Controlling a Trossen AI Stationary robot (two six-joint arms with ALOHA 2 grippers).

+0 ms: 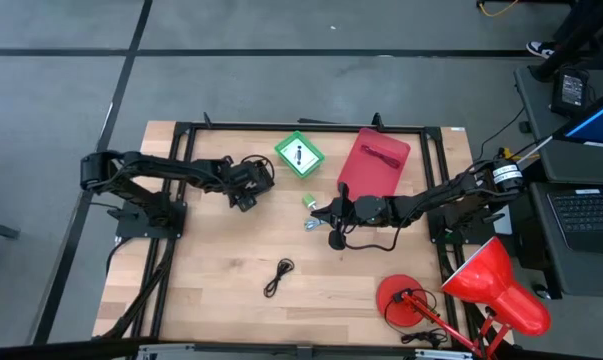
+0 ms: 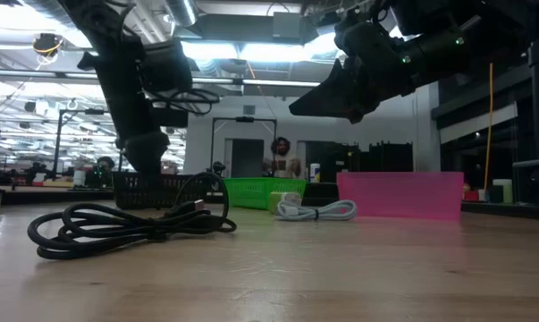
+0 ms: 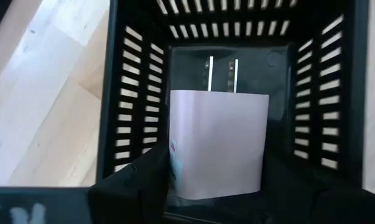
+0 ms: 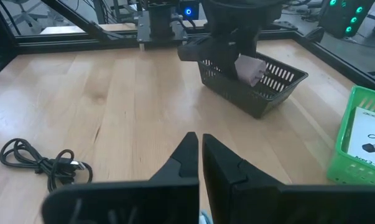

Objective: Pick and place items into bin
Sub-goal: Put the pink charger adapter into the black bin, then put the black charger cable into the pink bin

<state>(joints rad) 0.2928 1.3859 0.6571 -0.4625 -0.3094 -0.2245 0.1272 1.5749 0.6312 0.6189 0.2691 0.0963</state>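
My left gripper [image 3: 215, 186] is over a black slotted basket [image 1: 251, 172] and is shut on a white plug adapter [image 3: 218, 140] with two metal prongs. The right wrist view shows that adapter [image 4: 249, 68] just inside the basket [image 4: 262, 87]. My right gripper [image 4: 201, 155] hangs shut and empty above the table middle [image 1: 331, 215], near a small white cable [image 2: 315, 210] and a green piece [image 1: 308, 202]. A coiled black cable [image 1: 278, 277] lies on the wood. A white card lies in the green bin [image 1: 299, 155]. A red cable lies on the pink tray [image 1: 374, 162]. My left gripper pinches the adapter's white body [image 3: 175, 168] between its two fingers [image 3: 143, 180], on opposite side faces. The fingers come from above, pointing down. The prongs [image 3: 221, 74] point away from the gripper, down into the basket. Whether they touch its floor, I cannot tell.
A red desk lamp [image 1: 501, 285] with its round base [image 1: 401, 300] stands at the near right corner. Black frame rails edge the table [image 1: 221, 250]. Bare wood lies to the left of the black cable. A person shows far back in the room [image 2: 282, 156].
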